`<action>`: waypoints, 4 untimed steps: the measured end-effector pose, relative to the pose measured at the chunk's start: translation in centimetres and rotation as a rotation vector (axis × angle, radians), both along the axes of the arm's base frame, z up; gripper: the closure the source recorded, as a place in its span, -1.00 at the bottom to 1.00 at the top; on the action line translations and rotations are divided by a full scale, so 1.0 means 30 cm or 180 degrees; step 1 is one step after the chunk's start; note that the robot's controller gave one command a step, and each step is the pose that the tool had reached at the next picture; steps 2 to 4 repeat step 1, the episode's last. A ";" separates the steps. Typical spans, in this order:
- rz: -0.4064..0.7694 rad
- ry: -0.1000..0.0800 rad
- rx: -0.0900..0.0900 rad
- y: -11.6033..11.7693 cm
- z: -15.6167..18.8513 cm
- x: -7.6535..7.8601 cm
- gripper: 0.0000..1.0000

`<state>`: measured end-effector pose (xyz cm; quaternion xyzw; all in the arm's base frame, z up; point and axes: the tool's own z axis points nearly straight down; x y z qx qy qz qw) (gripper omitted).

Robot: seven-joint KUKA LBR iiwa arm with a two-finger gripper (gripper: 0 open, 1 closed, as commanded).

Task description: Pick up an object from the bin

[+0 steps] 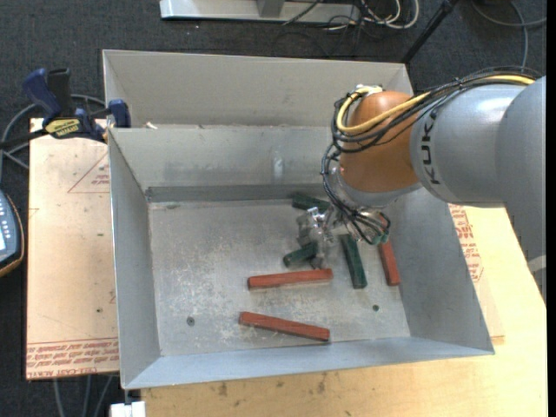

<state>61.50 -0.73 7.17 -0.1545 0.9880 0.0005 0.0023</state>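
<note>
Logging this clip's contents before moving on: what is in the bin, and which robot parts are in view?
Bin: 1, grey metal, middle of the view.
Red sticks: 3, red-brown; one mid-floor, one nearer the front wall, a shorter one at right.
Green sticks: 3, dark green; one beside the short red one, a small one just above the mid-floor red stick, one by the back wall.
Gripper: 1, metal, over the small green stick.
Arm: 1, silver with an orange cover, reaching in from the right.
</note>
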 end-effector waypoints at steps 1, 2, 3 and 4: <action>0.0131 -0.0019 -0.0004 -0.004 0.473 -0.129 1.00; 0.0131 -0.0019 -0.0004 -0.004 0.473 -0.129 1.00; 0.0131 -0.0019 -0.0004 -0.004 0.473 -0.129 1.00; 0.0131 -0.0019 -0.0004 -0.004 0.473 -0.129 1.00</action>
